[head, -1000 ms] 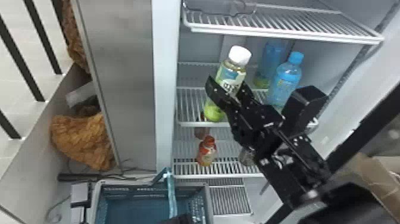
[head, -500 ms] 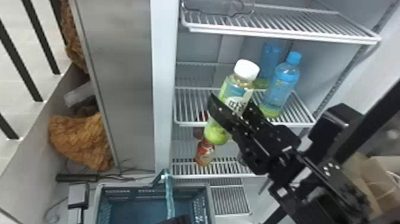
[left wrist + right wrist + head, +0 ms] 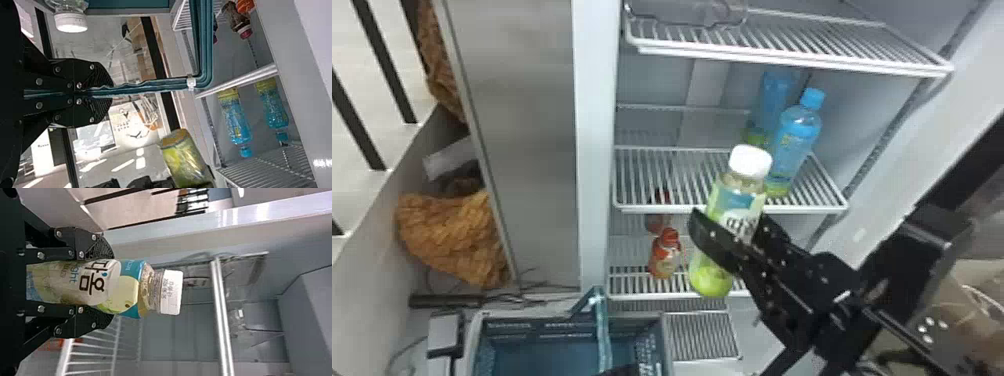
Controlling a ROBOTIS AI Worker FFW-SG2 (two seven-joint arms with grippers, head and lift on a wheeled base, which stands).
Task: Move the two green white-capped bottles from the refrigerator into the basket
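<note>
In the head view my right gripper (image 3: 729, 222) is closed around a green white-capped bottle (image 3: 710, 280), tilted in front of the refrigerator shelves. The right wrist view has this bottle (image 3: 129, 286) between the fingers of my right gripper (image 3: 111, 286), cap outward. My left gripper (image 3: 622, 371) is at the head view's bottom edge by the basket (image 3: 664, 345). In the left wrist view my left gripper (image 3: 109, 92) is shut on the basket's teal handle (image 3: 145, 85). Another white-capped bottle (image 3: 70, 21) appears there beside the basket's wall (image 3: 129, 4).
Two blue bottles, one of them nearer (image 3: 794, 142), stand on the middle shelf (image 3: 657, 175). An orange-red bottle (image 3: 664, 255) is on the shelf below. The refrigerator's white left edge (image 3: 592, 150) rises behind the basket, and a wire shelf (image 3: 792, 37) spans above.
My right gripper has brought the held bottle away from the middle shelf, lower and rightward in the head view, closer to the camera. The left gripper and basket look nearly unchanged.
</note>
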